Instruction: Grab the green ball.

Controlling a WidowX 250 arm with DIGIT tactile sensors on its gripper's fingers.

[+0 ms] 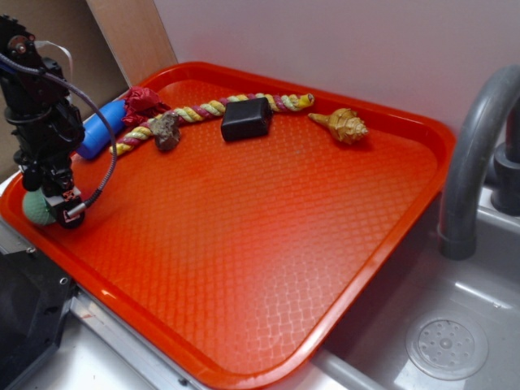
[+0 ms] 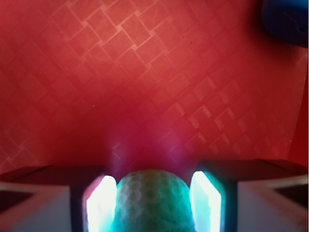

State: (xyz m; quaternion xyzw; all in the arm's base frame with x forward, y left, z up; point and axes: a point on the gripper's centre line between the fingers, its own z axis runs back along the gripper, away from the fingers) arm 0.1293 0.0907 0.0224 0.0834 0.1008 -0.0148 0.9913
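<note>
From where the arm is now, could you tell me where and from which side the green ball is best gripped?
Grip the green ball across its widest middle, coming straight down from above. It is round, so any opposite pair of sides would do, and the gripper already has a finger on each side of it. It sits near the red tray's left rim, so a sideways approach looks cramped.

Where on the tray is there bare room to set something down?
The tray is bare across its middle and near side, in front of the rope row. Crowded spots: the far edge and the left corner, where the gripper straddles the green ball.
</note>
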